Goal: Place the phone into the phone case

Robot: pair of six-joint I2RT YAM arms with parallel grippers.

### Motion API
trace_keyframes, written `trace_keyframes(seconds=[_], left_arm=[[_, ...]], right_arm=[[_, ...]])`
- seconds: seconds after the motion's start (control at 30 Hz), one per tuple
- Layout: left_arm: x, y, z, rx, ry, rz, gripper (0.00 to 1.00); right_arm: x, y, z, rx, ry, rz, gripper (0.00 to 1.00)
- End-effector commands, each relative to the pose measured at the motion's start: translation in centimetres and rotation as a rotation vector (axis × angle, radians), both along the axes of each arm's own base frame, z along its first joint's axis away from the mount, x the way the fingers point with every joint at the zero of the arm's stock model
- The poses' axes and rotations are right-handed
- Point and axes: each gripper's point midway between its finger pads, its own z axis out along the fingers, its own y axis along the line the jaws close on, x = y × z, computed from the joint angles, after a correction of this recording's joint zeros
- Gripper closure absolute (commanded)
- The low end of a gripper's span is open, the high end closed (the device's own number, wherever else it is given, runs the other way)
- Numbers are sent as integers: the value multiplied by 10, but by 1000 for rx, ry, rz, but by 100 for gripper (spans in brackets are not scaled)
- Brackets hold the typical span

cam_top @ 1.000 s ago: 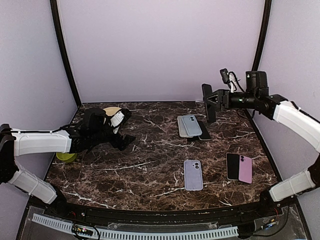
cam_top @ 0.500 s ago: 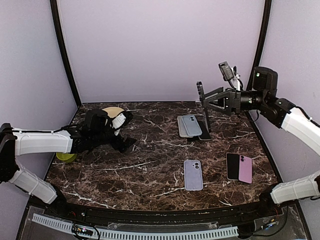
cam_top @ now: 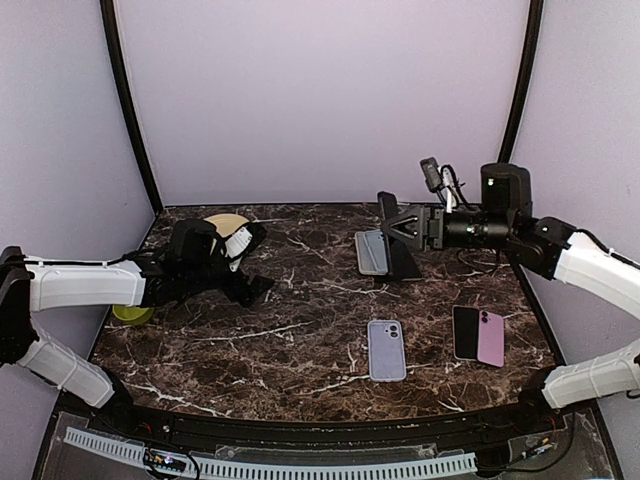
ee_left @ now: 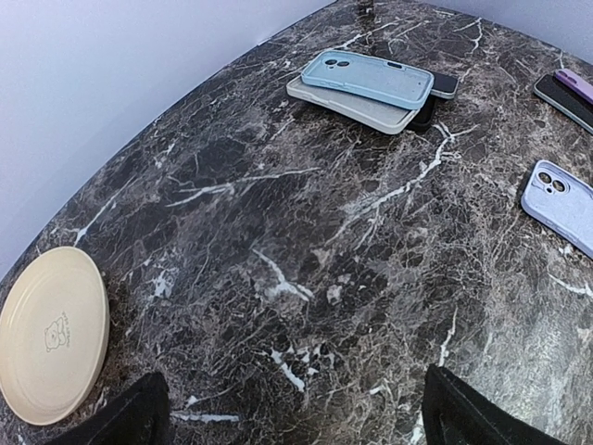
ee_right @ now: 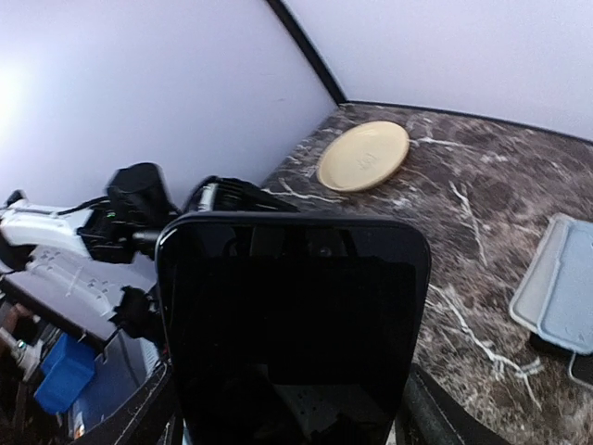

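Now that I have swung my right claw (cam_top: 402, 226) left and nearer at about the same height, it hangs just over the right edge of the stack of cases, clenched on the phone (ee_right: 292, 315). I hold the phone upright near its middle. It is a flat, rigid slab with rounded corners and a glossy black face that mirrors the room, so it is slick to hold. I judge the carrying is nearly over and that tipping it flat and lining it up comes next.

Right beneath lies the blue case (ee_left: 366, 76), a matte, soft-looking shell with a raised lip and a camera cut-out. It rests askew on a beige case (ee_left: 343, 100) of the same shape. I take the blue one as my likely target, since it lies on top. A second black phone (ee_left: 443, 83) pokes out from under the stack's right end.

Nearer on the veined, polished marble table (cam_top: 300, 340) lie a lavender case (cam_top: 386, 349), camera side up, and to its right a dark phone (cam_top: 466, 332) touching a pink one (cam_top: 490, 338).

Far to the left, my left claw (cam_top: 250, 262) sits released and empty, low over the stone, with a round cream plate (ee_left: 51, 329) just beyond it.
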Motion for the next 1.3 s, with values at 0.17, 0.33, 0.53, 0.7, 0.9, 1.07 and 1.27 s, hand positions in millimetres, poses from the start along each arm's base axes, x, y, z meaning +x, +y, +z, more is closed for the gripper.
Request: trace_keyframes(seconds=[0.17,0.33,0.53,0.7,0.9,1.07,1.27], left_arm=[[0,-8,18,-59,6,23,3],[-4,-13,16,-51,7,17,3],[-6,-15,16,-25,-8,21,2],[-7,-14,14,-4,-19,24,2],[-7,-15,10,11,-14,20,2],[-8,-16,7,18,-9,17,2],[-7,-16,6,26,-9,19,2]], right_arm=[[14,-29,-71,-188,83,-589,86],[0,-43,-110,-302,143,-771,89],[-16,-28,-155,-441,154,-834,100],[-23,-9,-194,-571,184,-791,100],[-30,3,-216,-626,196,-735,100],[-33,3,-225,-646,213,-725,100],[-35,-2,-238,-710,240,-750,100]])
